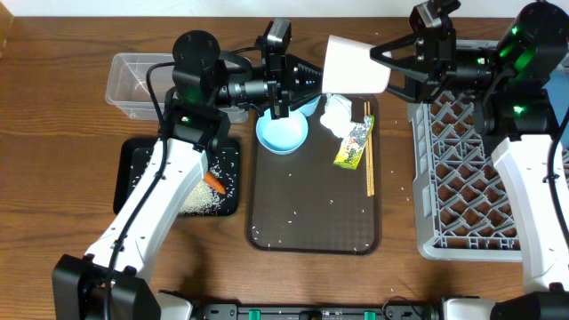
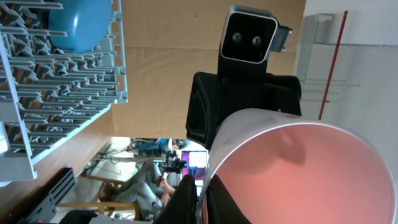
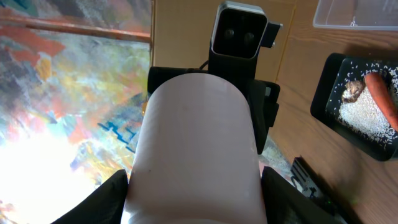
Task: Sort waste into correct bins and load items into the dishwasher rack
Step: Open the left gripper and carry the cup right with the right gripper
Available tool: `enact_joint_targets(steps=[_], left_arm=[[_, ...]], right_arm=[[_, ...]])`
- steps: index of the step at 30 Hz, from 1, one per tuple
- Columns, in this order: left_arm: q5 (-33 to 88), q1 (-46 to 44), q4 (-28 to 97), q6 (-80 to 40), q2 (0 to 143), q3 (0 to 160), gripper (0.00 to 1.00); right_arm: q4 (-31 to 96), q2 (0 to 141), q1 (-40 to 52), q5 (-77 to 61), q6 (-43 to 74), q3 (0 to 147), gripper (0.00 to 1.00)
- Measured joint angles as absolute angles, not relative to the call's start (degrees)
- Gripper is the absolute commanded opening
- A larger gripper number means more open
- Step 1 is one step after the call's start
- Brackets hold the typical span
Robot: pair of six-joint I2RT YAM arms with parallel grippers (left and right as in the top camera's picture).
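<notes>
Pink cup point(image 1: 354, 64) is up in the air over the brown tray's point(image 1: 311, 213) back edge, between both my grippers. Far left: clear tub point(image 1: 120, 89), then the black tray point(image 1: 138, 169) with rice point(image 1: 200, 200), carrot point(image 1: 213, 183) and a brown lump point(image 3: 352, 92). My left gripper point(image 1: 316, 85) pinches the cup's rim. Below: blue cup point(image 1: 283, 133), paper point(image 1: 336, 114), wrapper point(image 1: 353, 147), chopsticks point(image 1: 370, 164) on the brown tray. My right gripper point(image 1: 384, 69) straddles the cup's base, can't tell if it's squeezing. Rack point(image 1: 462, 178) on the right holds a blue plate point(image 2: 81, 25).
</notes>
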State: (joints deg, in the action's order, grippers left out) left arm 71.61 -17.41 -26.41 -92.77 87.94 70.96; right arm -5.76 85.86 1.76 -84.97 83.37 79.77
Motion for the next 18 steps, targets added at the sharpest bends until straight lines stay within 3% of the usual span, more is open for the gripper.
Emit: enact_joint_targets(steps=[3, 18], left_arm=[[71.5, -17.4, -26.5, -92.8, 87.9, 71.0, 0.08], [70.1, -15.5, -25.8, -91.2, 87.7, 71.0, 0.17]], right_arm=[[-6.3, 85.9, 2.0, -84.8, 83.9, 79.7, 0.36], [-8.9, 85.9, -1.3, -85.1, 85.0, 79.8, 0.29]])
